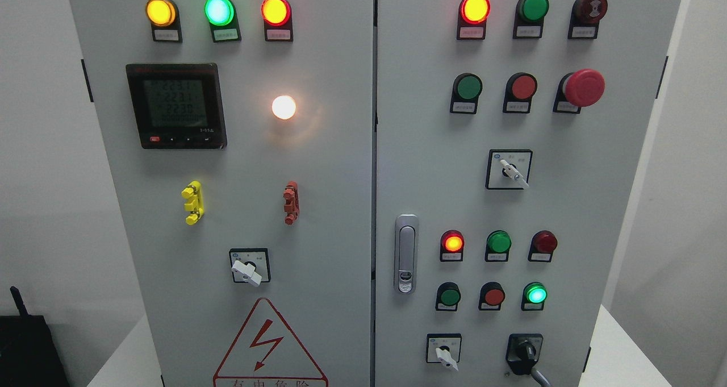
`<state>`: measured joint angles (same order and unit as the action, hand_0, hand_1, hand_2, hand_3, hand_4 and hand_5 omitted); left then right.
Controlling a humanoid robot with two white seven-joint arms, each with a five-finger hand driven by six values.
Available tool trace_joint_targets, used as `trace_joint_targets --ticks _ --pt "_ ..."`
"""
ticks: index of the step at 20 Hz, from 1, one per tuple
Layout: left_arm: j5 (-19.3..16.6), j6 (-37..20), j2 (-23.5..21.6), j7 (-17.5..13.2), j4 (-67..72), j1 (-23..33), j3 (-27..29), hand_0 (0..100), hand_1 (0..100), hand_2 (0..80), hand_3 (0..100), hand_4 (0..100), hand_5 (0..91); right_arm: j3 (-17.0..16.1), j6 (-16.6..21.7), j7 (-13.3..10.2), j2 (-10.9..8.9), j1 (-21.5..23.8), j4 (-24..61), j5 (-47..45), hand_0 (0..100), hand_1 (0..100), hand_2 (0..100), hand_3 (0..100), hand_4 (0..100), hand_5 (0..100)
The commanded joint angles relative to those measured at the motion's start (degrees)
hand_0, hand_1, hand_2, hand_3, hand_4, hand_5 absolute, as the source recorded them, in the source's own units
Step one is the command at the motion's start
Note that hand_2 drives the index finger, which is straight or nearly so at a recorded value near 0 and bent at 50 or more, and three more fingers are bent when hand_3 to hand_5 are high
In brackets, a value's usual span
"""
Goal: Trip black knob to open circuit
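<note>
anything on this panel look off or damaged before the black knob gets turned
Nothing looks damaged or askew. The black knob sits at the lower right of the right door, its handle pointing down to the right. The door latch looks closed. The tip of the robot hand is in view at the black knob.

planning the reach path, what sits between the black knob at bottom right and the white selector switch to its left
Head view: only bare grey panel lies between the black knob and the white selector switch. The tip of the hand is in view at the black knob.
</note>
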<state>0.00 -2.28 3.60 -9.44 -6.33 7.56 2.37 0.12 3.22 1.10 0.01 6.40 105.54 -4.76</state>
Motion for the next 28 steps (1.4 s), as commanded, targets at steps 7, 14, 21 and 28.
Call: trace_joint_targets --ticks 7,14,21,28 --pt "-1.32 -0.01 0.0 0.03 0.0 0.0 0.0 12 39 0.0 0 0 0.0 0.58 4.86 0.39 0.52 8.1 6.51 -0.78 0 0 0 55 42 43" --pt "-1.32 0.08 0.0 0.03 0.0 0.0 0.0 12 39 0.0 0 0 0.0 0.76 9.26 0.74 0.69 13.38 8.27 -0.78 0 0 0 16 4 12" --pt "-1.32 0.08 0.0 0.03 0.0 0.0 0.0 12 39 0.0 0 0 0.0 0.93 10.05 0.75 0.69 14.35 8.89 -0.69 0 0 0 3 0 0" --pt "-1.32 0.08 0.0 0.03 0.0 0.0 0.0 12 39 0.0 0 0 0.0 1.02 9.97 0.83 0.69 14.35 8.63 -0.69 0 0 0 0 0 0"
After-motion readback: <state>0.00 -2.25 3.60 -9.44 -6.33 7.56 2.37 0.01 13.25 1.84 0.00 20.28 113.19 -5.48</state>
